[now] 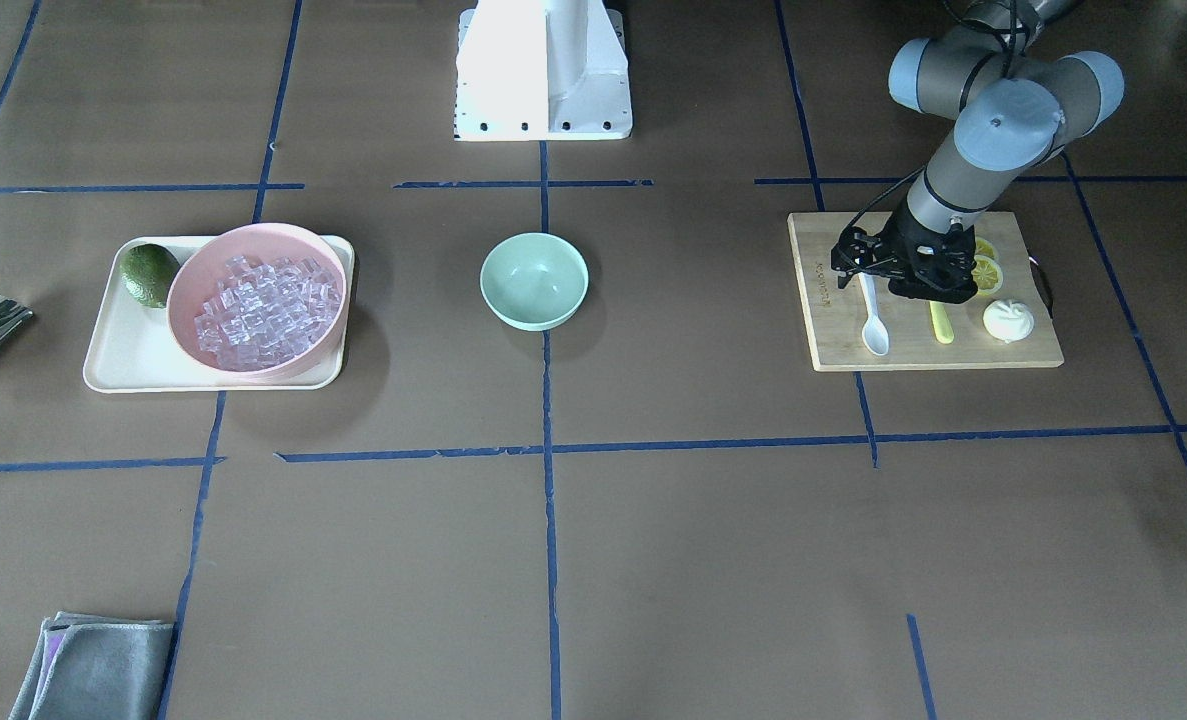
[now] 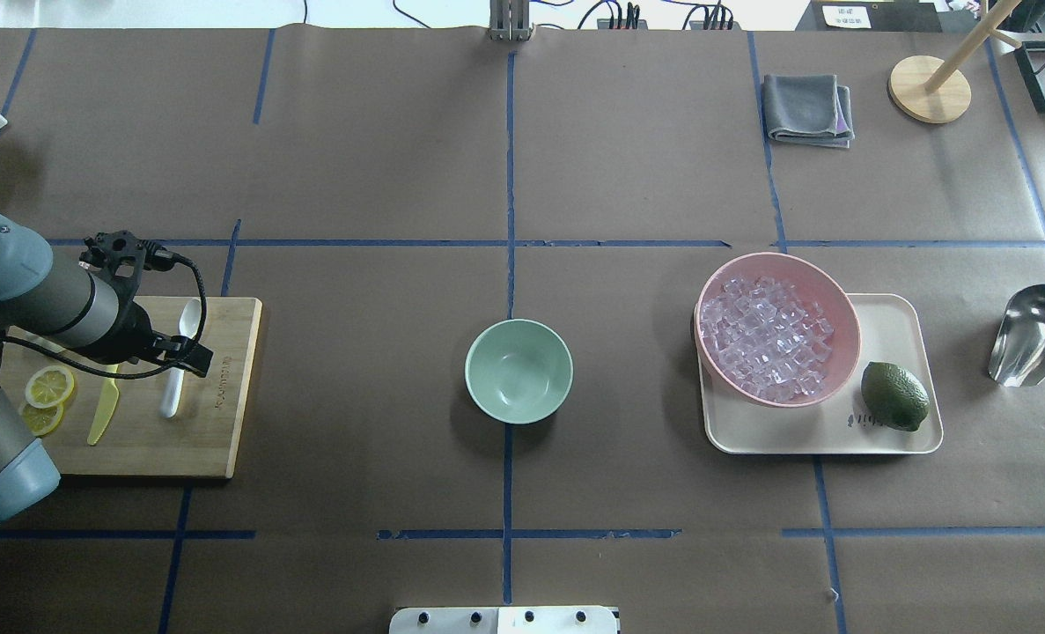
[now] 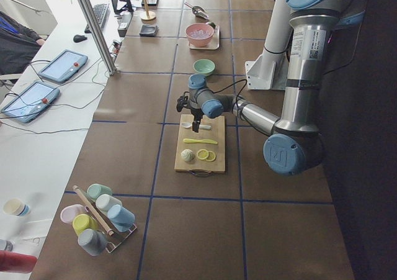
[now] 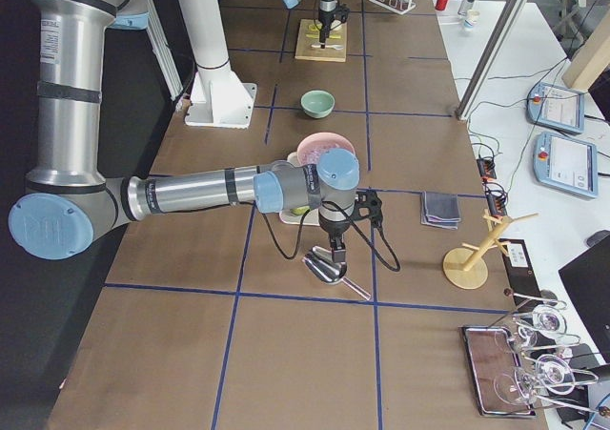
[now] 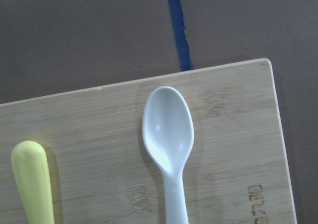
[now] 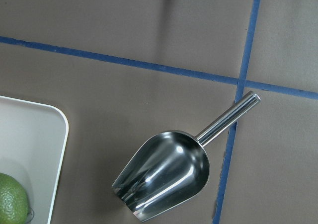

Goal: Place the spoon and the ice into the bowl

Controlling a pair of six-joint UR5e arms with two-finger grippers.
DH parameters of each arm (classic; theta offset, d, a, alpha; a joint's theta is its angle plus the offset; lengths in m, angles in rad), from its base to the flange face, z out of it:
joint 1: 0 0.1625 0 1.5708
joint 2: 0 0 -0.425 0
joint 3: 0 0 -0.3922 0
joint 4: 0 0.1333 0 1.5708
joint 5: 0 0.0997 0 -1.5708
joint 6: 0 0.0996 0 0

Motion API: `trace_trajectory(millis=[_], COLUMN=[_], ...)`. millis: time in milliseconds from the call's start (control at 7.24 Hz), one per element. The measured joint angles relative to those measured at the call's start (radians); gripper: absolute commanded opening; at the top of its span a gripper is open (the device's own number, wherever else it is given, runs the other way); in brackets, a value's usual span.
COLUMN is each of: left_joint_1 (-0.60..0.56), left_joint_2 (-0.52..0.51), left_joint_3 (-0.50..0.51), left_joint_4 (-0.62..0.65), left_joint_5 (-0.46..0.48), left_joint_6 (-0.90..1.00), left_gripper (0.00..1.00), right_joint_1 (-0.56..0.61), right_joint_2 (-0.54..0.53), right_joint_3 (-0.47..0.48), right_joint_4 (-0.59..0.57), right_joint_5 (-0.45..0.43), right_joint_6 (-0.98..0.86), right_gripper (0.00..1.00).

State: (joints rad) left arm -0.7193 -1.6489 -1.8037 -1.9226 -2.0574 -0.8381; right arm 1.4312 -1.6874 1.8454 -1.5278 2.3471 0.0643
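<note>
The white spoon [image 1: 873, 322] lies on the wooden cutting board [image 1: 953, 355], scoop towards the table's far side; it also shows in the left wrist view [image 5: 169, 134]. My left gripper [image 2: 183, 357] hovers just above the spoon's handle, looks open and holds nothing. The mint-green bowl [image 2: 518, 370] stands empty at the table's middle. The ice [image 2: 769, 339], many clear cubes, fills the pink bowl [image 2: 846, 310] on the right. My right gripper [image 4: 335, 251] hangs over a steel scoop [image 6: 164, 177]; it is open.
The pink bowl shares a cream tray [image 2: 892, 317] with an avocado [image 2: 894, 396]. The board also carries a yellow-green knife [image 2: 104, 405], lemon slices [image 2: 49, 386] and a white bun [image 1: 1007, 320]. A grey cloth [image 2: 805, 107] and a wooden stand [image 2: 929, 88] sit far right.
</note>
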Motion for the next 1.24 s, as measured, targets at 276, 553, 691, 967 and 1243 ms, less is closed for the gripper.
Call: trace_trajectory(millis=[276, 553, 691, 967, 1243], left_joint_1=[0.003, 0.004, 0.004, 0.004, 0.003], left_joint_2=[-0.001, -0.012, -0.018, -0.021, -0.020], left_joint_3=[0.004, 0.018, 0.024, 0.027, 0.024], left_joint_4=[0.003, 0.003, 0.004, 0.003, 0.004], left_joint_5=[-0.001, -0.001, -0.001, -0.002, 0.000], left_joint_6=[0.000, -0.001, 0.000, -0.001, -0.002], left_gripper=[0.71, 0.64, 0.40, 0.01, 0.00], right_joint_1=[0.000, 0.000, 0.000, 0.000, 0.000], right_joint_2=[0.000, 0.000, 0.000, 0.000, 0.000], right_joint_3=[0.000, 0.000, 0.000, 0.000, 0.000], right_joint_4=[0.000, 0.000, 0.000, 0.000, 0.000], right_joint_5=[-0.001, -0.002, -0.002, -0.002, -0.002], right_joint_6=[0.000, -0.001, 0.000, 0.000, 0.000], right_gripper=[1.00, 1.00, 1.00, 1.00, 1.00])
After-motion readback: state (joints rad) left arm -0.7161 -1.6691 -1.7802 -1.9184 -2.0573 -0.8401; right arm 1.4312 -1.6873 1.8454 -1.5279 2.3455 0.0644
